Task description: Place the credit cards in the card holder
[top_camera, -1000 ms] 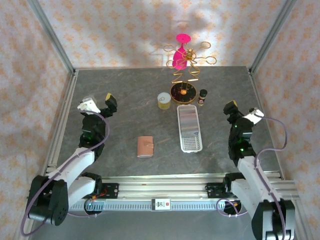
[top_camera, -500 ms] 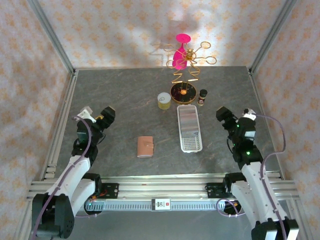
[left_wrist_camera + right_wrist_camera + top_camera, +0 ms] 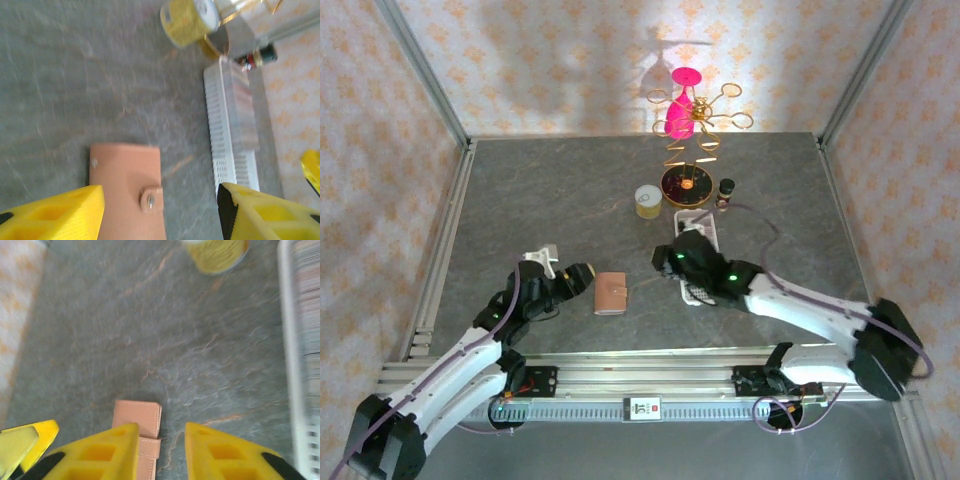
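Observation:
The card holder [image 3: 611, 293] is a tan leather wallet, folded shut with its tab closed, lying flat on the grey table. My left gripper [image 3: 586, 277] sits just left of it. In the left wrist view the left gripper [image 3: 160, 215] is open wide, and the card holder [image 3: 125, 180] lies partly between its fingers, nearer the left one. My right gripper [image 3: 660, 260] hangs just right of the holder. In the right wrist view the right gripper [image 3: 161, 452] shows a narrow gap, with the card holder [image 3: 137, 415] partly in view between its fingers. The credit cards are hidden or out of view.
A long white perforated tray [image 3: 710, 225] lies right of the holder, partly under my right arm. Behind it stand a yellow can [image 3: 648, 201], a dark round stand with gold wire [image 3: 684, 183] and a small dark bottle [image 3: 725, 192]. Walls enclose the table.
Both arms have swung in from the table's sides to the card holder. Both grippers' jaws have narrowed, the right one much more.

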Controlling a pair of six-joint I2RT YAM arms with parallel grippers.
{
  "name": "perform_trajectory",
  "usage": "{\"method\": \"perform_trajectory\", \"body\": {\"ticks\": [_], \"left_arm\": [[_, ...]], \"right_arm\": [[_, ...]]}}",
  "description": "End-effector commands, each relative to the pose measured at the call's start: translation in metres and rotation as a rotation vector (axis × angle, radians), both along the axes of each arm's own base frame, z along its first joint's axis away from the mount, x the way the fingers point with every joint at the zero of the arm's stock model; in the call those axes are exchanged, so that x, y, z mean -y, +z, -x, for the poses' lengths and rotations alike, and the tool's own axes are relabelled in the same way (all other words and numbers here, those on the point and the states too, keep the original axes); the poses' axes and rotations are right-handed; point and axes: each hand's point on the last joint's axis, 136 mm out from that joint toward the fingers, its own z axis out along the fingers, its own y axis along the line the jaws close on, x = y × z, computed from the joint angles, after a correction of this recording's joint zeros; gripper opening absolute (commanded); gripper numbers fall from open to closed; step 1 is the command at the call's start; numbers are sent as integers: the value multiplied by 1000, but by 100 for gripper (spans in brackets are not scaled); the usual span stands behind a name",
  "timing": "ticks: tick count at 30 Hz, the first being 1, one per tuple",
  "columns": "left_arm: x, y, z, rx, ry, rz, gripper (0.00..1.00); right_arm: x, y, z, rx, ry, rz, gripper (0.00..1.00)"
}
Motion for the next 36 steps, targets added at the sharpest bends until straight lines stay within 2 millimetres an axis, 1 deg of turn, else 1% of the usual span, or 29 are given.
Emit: {"method": "perform_trajectory", "body": {"ticks": [1,2,4,6,9,14,19,25,30,36], "left_arm": [[7,-15,13,-62,-23,-24,62],[11,-19,15,-74,-39,-28,61],[17,-27,19,-99,-63,-42,60],[21,-32,22,-117,-87,-61,57],[24,-36,25,-130,-106,-82,55],[16,-41,25,-126,-66,-118,55],[6,-53,25,-151,-25,-154,55],[8,-55,23,-153,-20,-144,54],[8,-61,23,-163,-20,-155,53],[15,-66,24,-184,-52,-149,53]], "right_arm": [[-31,-5,-5,20,11,18,22],[-40,-10,-4,11,26,22,21],[-50,-22,-3,-14,41,15,15],[-55,-34,-3,-40,45,7,12],[-61,-47,0,-68,56,-15,11],[-71,-58,0,-90,72,-23,10],[-82,-70,-2,-115,92,-9,9],[-94,-85,-3,-143,114,3,8],[-97,-97,-1,-160,120,13,8],[-90,-118,3,-198,113,62,6]]}}
